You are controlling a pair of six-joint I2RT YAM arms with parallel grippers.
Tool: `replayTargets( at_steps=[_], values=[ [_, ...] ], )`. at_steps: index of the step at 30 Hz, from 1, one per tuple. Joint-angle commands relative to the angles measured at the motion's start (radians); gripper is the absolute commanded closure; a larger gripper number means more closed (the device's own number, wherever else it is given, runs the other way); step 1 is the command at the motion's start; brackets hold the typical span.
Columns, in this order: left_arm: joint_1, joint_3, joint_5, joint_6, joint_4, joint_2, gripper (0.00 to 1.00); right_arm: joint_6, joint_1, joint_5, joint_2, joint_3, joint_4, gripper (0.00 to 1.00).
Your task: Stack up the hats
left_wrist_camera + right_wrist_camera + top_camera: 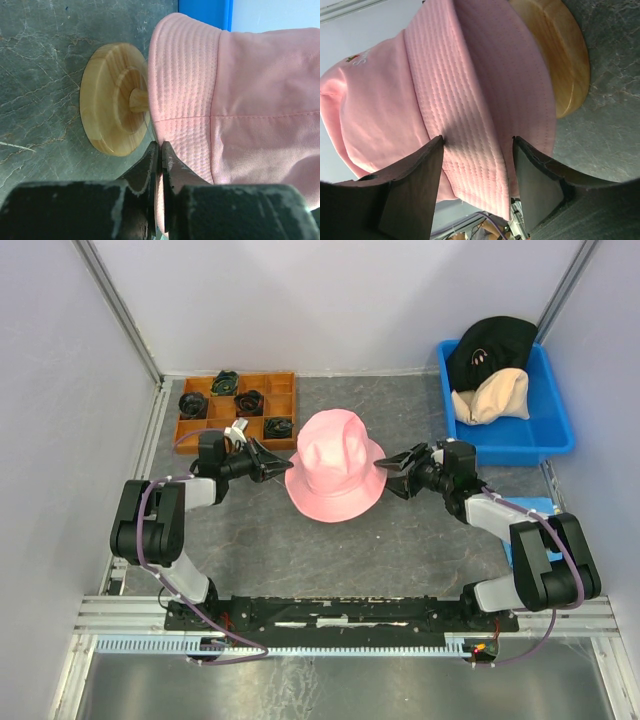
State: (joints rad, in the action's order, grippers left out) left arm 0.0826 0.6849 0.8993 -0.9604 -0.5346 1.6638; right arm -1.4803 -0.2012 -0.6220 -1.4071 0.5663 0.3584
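A pink hat (335, 475) sits on the wooden stand in the middle of the table. It fills the left wrist view (240, 100) and the right wrist view (445, 90), where a second pink brim layer seems to lie under it. My left gripper (283, 468) is at the hat's left brim, its jaws (160, 146) shut with a thin pink edge of the brim between them. My right gripper (385, 472) is open, its fingers straddling the right brim (477, 140) without pinching it. A black hat (490, 348) and a beige hat (492, 395) lie in the blue bin (545, 430).
The stand's round wooden base (107, 100) rests on the grey table under the hat, also seen in the right wrist view (560, 55). An orange divided tray (283, 390) with dark coiled bundles (248, 402) stands at the back left. Walls close in on both sides.
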Motion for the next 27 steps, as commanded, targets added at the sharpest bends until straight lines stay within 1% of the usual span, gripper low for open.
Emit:
replayTargets(
  at_steps=[1, 4, 7, 9, 10, 11, 15, 17, 18, 20, 27],
  values=[
    [-0.002, -0.001, 0.018, -0.012, -0.056, 0.011, 0.93, 0.002, -0.004, 0.014, 0.036, -0.009, 0.026, 0.35],
    [-0.001, -0.001, 0.018, -0.014, -0.061, 0.013, 0.96, 0.019, -0.004, 0.022, 0.065, -0.017, -0.011, 0.34],
    [0.000, -0.002, 0.016, -0.016, -0.065, 0.017, 0.97, 0.008, -0.004, 0.023, 0.063, -0.032, 0.015, 0.35],
    [-0.001, -0.007, 0.014, -0.021, -0.075, 0.023, 0.97, -0.010, -0.005, 0.025, 0.053, -0.032, 0.050, 0.39],
    [0.001, -0.010, 0.014, -0.027, -0.089, 0.026, 0.97, -0.012, -0.007, 0.027, 0.050, -0.026, 0.053, 0.42],
    [0.001, -0.013, 0.012, -0.032, -0.096, 0.029, 0.97, -0.008, -0.009, 0.030, 0.047, -0.018, 0.046, 0.48],
    [0.003, -0.021, 0.006, -0.031, -0.100, 0.034, 0.97, 0.003, -0.023, 0.042, 0.033, -0.024, 0.037, 0.84],
    [0.003, -0.026, 0.000, -0.022, -0.084, 0.034, 0.97, 0.004, -0.024, 0.051, 0.025, -0.042, 0.048, 0.98],
    [0.003, -0.028, -0.002, -0.011, -0.071, 0.035, 0.97, 0.010, -0.024, 0.052, 0.018, -0.047, 0.044, 1.00],
    [0.003, -0.036, -0.008, 0.000, -0.060, 0.033, 0.97, 0.031, -0.025, 0.054, 0.005, -0.048, 0.036, 1.00],
    [0.002, -0.034, -0.021, 0.047, 0.006, 0.036, 0.97, 0.186, -0.025, 0.094, 0.009, -0.022, -0.197, 1.00]
  ],
)
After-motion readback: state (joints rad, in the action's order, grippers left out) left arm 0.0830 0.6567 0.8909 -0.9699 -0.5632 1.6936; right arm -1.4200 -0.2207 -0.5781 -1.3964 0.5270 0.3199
